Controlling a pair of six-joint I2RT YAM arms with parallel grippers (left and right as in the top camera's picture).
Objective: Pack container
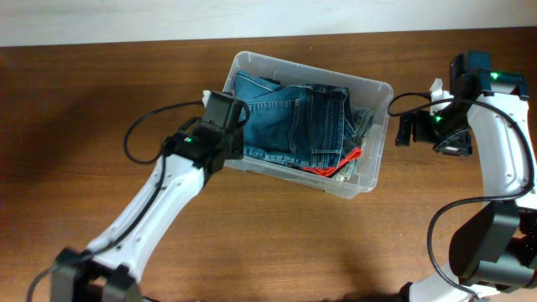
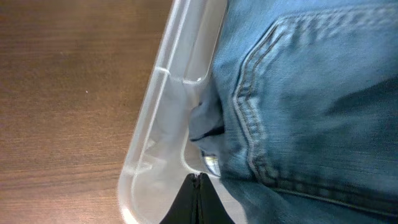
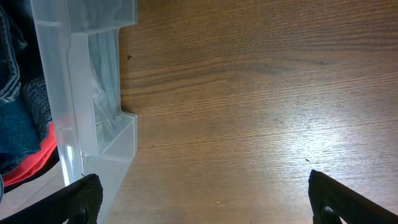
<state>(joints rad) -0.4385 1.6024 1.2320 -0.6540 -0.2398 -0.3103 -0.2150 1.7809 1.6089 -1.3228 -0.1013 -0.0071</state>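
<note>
Wood table, container holding jeans, left gripper closed tight at its left rim, right gripper wide, on right.

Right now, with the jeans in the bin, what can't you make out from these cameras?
- Left gripper: overhead, its own wrist hides the fingertips; the left wrist view shows them at the bottom edge.
- Red item: mostly buried under the jeans in the overhead view, so it can't be identified.
- Container: overhead, the jeans cover its floor.
</note>
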